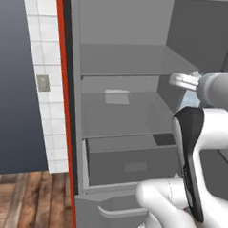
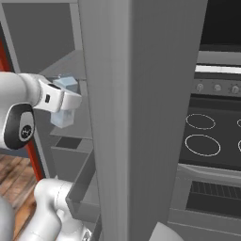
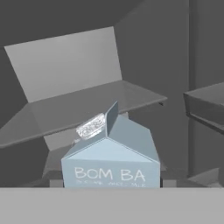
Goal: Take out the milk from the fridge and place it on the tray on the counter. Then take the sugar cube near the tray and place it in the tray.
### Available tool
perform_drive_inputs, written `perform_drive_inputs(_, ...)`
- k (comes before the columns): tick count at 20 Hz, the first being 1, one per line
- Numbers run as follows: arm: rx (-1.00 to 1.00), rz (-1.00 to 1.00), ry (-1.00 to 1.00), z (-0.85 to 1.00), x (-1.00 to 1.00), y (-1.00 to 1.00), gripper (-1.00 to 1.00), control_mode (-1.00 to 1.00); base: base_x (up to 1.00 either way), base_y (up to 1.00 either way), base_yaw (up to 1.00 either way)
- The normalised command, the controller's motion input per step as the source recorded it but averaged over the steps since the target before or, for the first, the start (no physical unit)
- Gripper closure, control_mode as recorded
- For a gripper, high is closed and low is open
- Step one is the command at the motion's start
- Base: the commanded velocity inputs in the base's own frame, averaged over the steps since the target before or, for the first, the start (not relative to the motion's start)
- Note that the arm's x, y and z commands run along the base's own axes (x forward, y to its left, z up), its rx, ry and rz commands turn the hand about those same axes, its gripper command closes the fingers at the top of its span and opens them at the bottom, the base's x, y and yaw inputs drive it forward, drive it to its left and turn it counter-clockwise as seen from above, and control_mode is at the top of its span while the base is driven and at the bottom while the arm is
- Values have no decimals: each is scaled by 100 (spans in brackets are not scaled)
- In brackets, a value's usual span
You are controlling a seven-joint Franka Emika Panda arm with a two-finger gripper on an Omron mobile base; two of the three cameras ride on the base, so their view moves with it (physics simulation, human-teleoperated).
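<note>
While the gripper (image 2: 66, 109) is reached into the fridge (image 1: 123, 64), the milk (image 3: 111, 153) is found directly in front of the hand, at its fingers.
In the right base view the hand is seen set against the pale carton at the right side of a middle shelf (image 1: 120, 116), with the gabled top showing above the hand and the pale blue lower part below it, so the jaws appear to be closed about its body, though the contact itself is hidden. In the hand view the carton is shown upright, its long axis vertical and its printed face turned to the camera. A straight pull back out of the fridge is judged to be called for, with the carton kept upright and clear of the shelf above.
</note>
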Motion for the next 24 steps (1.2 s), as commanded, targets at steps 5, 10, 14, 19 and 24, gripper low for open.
perform_drive_inputs(5, 0, 10, 0, -7, -12, 0, 100, -100, 0, 0, 0)
perform_drive_inputs(10, 0, 6, 0, -6, -4, 0, 100, -100, 0, 0, 0)
perform_drive_inputs(14, 0, 5, 0, -3, -9, 1, 100, -100, 0, 0, 0)
perform_drive_inputs(19, 0, 1, 0, 0, -4, 2, 100, 100, -55, 33, 0)
perform_drive_inputs(24, 0, 0, 0, 0, 0, 0, 100, 100, -96, 43, 0)
